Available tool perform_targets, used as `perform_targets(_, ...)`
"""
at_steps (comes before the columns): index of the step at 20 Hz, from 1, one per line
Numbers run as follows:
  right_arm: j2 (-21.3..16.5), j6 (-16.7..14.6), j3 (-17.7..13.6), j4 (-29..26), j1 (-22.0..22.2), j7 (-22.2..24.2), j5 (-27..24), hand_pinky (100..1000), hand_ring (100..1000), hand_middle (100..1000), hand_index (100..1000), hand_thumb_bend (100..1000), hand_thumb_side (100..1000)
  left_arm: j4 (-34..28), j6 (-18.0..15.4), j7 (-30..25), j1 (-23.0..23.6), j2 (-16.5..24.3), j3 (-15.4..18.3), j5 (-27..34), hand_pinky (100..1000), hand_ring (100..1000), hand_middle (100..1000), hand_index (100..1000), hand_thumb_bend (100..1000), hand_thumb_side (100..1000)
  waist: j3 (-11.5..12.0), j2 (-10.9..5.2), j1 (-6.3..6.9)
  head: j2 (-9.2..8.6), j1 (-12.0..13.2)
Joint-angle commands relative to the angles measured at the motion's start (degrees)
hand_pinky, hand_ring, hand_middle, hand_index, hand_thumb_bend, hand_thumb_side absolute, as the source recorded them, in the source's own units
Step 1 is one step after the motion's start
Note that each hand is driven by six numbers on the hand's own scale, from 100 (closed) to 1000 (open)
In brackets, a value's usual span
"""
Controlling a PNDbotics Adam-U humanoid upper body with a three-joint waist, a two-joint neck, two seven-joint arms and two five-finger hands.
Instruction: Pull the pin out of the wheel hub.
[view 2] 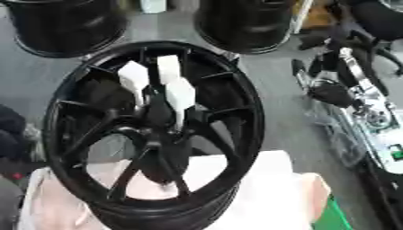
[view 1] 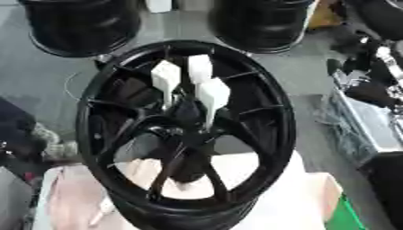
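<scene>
A black spoked wheel hub [view 1: 260,134] lies tilted on a pale cloth-covered stand [view 1: 275,197]. Three white pins stick up near its centre: one at the left [view 1: 165,76], one behind it [view 1: 200,68], and the nearest one [view 1: 212,95] just above the middle bore. Nothing touches them. A black and silver arm comes in from the upper right, and its dark end, my right hand [view 2: 327,92], hangs to the right of the rim, apart from the wheel. My left hand shows in no view.
Two more black wheels [view 1: 78,27] [view 1: 260,22] stand on the grey floor behind. A pale box [view 1: 370,130] with clear plastic wrap stands on the floor at the right. A dark shape [view 1: 15,130] sits at the left edge. A green thing [view 1: 346,215] shows at the lower right.
</scene>
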Motion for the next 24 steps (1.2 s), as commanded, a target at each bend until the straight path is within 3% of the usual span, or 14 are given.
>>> perform_targets(1, -1.9, -0.2, -0.2, -0.9, -0.7, 0.6, 0.7, 368, 367, 756, 841, 298, 294, -1.0, 0.1, 0.0, -0.8, 0.3, 0.1, 0.0, 699, 477, 597, 715, 157, 1000, 0.0, -0.59, -0.06, -0.14, -0.2)
perform_targets(4, -2.7, -0.4, -0.4, -1.2, -1.0, 1.9, 2.3, 381, 381, 812, 889, 404, 288, -1.0, 0.3, 0.0, -0.8, 0.3, 0.1, 0.0, 699, 477, 597, 715, 158, 1000, 0.0, -0.63, -0.24, 0.08, -0.3)
perform_targets(11, -9.1, -0.2, 1.2, -2.4, -3.4, 7.6, 5.8, 397, 387, 833, 908, 466, 271, -1.0, 0.4, -0.1, -0.7, 0.6, 0.0, -0.2, 699, 477, 597, 715, 159, 1000, 0.3, -0.77, -0.83, 0.36, -0.4)
perform_targets(18, -19.6, -1.7, 10.6, -3.0, -12.5, 14.1, 8.1, 423, 388, 835, 905, 484, 270, -1.0, 0.6, -0.5, -0.7, 1.1, -0.4, -0.6, 699, 477, 598, 715, 159, 1000, 1.3, -1.17, -1.69, 0.41, -2.2)
perform_targets(23, -26.7, -4.7, 18.3, -3.7, -20.2, 18.9, 7.6, 445, 394, 841, 908, 492, 279, -1.0, 0.6, -1.2, -1.0, 1.3, -1.1, -0.7, 699, 478, 598, 715, 158, 1000, 3.1, -1.09, -2.26, 0.5, -3.6)
perform_targets(24, -26.6, -4.8, 20.8, -3.3, -22.6, 22.5, 6.9, 448, 396, 842, 908, 491, 282, -1.0, 0.6, -1.3, -1.0, 1.3, -1.1, -0.8, 699, 478, 598, 715, 158, 1000, 3.3, -1.15, -2.3, 0.64, -3.5)
